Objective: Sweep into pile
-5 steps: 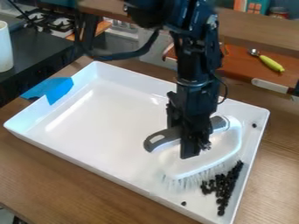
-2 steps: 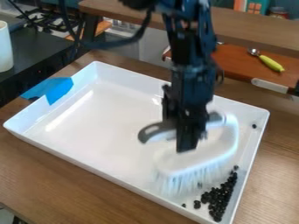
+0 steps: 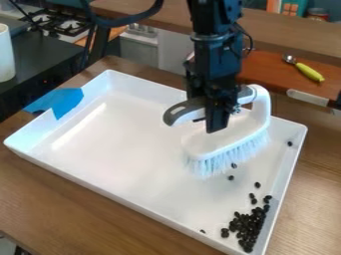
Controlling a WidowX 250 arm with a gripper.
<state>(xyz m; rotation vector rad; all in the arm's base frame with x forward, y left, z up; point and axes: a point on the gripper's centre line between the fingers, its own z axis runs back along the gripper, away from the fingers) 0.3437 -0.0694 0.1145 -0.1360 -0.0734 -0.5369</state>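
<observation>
The black gripper (image 3: 214, 124) hangs over the right half of the white tray (image 3: 126, 129), shut on the grey and white handle of a scrub brush (image 3: 230, 137). The brush's pale bristles point down and toward the near side, apparently lifted above the tray floor. Black beans (image 3: 248, 228) lie bunched in the tray's near right corner. Several loose beans are scattered between that bunch and the bristles, one sits at the near wall left of the bunch, and another (image 3: 289, 144) lies by the right wall.
Blue tape (image 3: 65, 102) covers part of the tray's left rim. Behind the tray is a reddish-brown board (image 3: 273, 74) with a yellow-handled tool (image 3: 309, 72). A white cup (image 3: 5, 54) stands on the dark surface at upper left.
The gripper and brush have moved up and away from the bean bunch, toward the tray's far side. A few beans now lie loose behind the bunch.
</observation>
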